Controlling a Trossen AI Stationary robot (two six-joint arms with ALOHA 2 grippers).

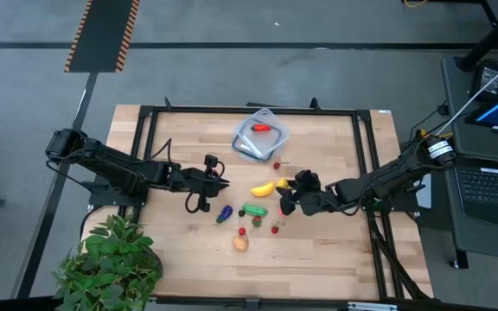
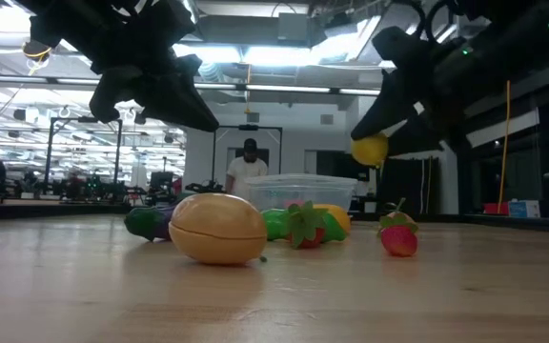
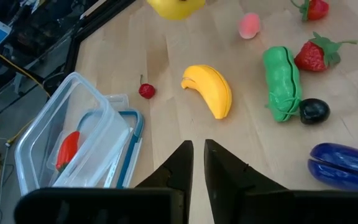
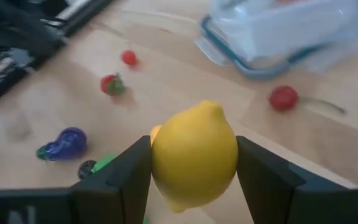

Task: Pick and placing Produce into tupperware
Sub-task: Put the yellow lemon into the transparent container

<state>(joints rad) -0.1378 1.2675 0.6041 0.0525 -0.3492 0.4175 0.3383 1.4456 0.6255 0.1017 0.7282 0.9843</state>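
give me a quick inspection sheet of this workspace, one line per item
surface: light wooden table in a black frame.
job's things: tupperware at the far edge holds a red pepper; lemon gripped in the air; banana, cucumber, eggplant and berries loose mid-table.
clutter: potted plant at the near left corner.
grippers: right claw shut on the lemon above the table; left claw shut, empty, near the eggplant.
cables: cables run along the right arm, off the table.
surroundings: laptop to the right; person standing far behind.
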